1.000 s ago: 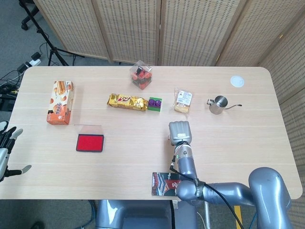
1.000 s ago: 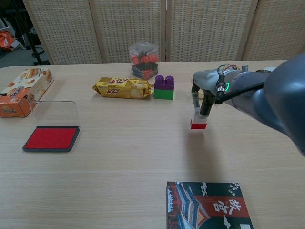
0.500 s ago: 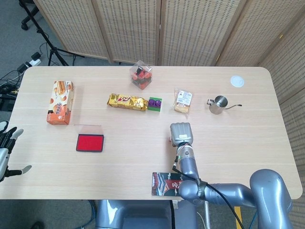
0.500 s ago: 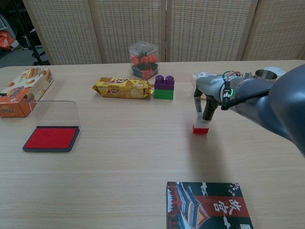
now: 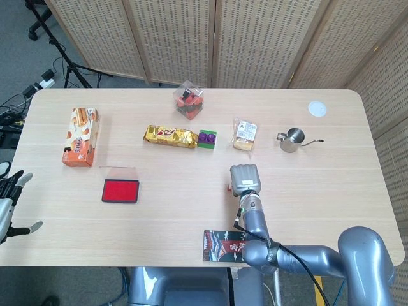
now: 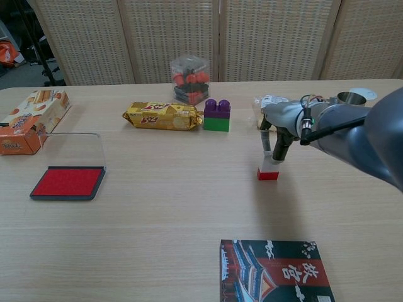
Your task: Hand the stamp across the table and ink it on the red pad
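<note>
The stamp [image 6: 267, 167], a clear-white handle on a red base, stands upright near the table's middle right, its base at or just above the tabletop. My right hand [image 6: 278, 132] grips its top from above. In the head view the right hand [image 5: 244, 180] covers the stamp, and only a red sliver of the stamp [image 5: 228, 187] shows at its left. The red ink pad [image 6: 68, 182] lies far to the left with its clear lid raised; in the head view the ink pad [image 5: 120, 190] is left of centre. My left hand [image 5: 7, 205] hangs off the table's left edge with fingers spread, holding nothing.
A printed booklet [image 6: 276, 270] lies at the near edge. At the back stand a purple and green block [image 6: 217, 116], a yellow snack packet [image 6: 162, 116] and a clear box [image 6: 190, 78]. An orange carton [image 6: 28, 119] is far left, a metal cup [image 5: 292, 139] at the right.
My right hand has carried the stamp a little toward the near side and right, and lower, bringing its red base down to the tabletop. The left hand has not moved.
</note>
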{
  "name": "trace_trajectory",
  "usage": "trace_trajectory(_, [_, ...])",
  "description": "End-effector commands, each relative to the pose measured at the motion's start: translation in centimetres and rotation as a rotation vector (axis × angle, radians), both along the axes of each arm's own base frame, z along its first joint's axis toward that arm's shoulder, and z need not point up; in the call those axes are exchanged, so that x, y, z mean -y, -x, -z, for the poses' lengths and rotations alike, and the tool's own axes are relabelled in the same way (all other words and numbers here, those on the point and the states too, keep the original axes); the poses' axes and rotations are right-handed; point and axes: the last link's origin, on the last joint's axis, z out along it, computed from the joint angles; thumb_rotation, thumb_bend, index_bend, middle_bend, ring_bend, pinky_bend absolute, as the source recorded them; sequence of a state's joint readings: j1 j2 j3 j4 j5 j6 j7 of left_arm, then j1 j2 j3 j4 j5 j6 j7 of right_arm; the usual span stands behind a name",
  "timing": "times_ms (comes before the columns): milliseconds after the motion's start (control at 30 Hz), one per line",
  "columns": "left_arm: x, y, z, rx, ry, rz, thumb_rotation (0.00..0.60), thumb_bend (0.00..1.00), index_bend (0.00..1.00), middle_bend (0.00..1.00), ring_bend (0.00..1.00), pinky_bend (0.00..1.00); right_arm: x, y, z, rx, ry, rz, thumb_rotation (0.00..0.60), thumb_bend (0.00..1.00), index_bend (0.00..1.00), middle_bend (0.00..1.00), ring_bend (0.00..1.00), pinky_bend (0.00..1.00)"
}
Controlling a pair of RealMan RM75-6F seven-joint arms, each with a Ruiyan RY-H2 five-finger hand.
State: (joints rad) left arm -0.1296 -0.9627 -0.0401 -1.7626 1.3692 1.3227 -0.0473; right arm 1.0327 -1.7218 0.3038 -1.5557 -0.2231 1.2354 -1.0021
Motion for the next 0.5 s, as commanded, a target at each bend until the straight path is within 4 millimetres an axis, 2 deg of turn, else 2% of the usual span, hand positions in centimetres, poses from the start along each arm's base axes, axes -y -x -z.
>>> trace_trajectory(33, [0.01, -0.01, 0.0, 0.0, 0.0, 0.001, 0.6, 0.0, 0.0, 0.0, 0.0, 0.0, -0.05, 0.07, 0.0, -0.002, -0.005, 0.002, 0.6, 0.44, 0.45, 0.97, 1.0, 1.0])
trace_trajectory(500, [0.03, -0.01, 0.03, -0.003, -0.003, 0.003, 0.6, 0.0, 0.0, 0.0, 0.0, 0.0, -0.27, 0.07, -0.28, -0.001, -0.021, -0.004, 0.6, 0.44, 0.4, 0.97, 1.0, 1.0])
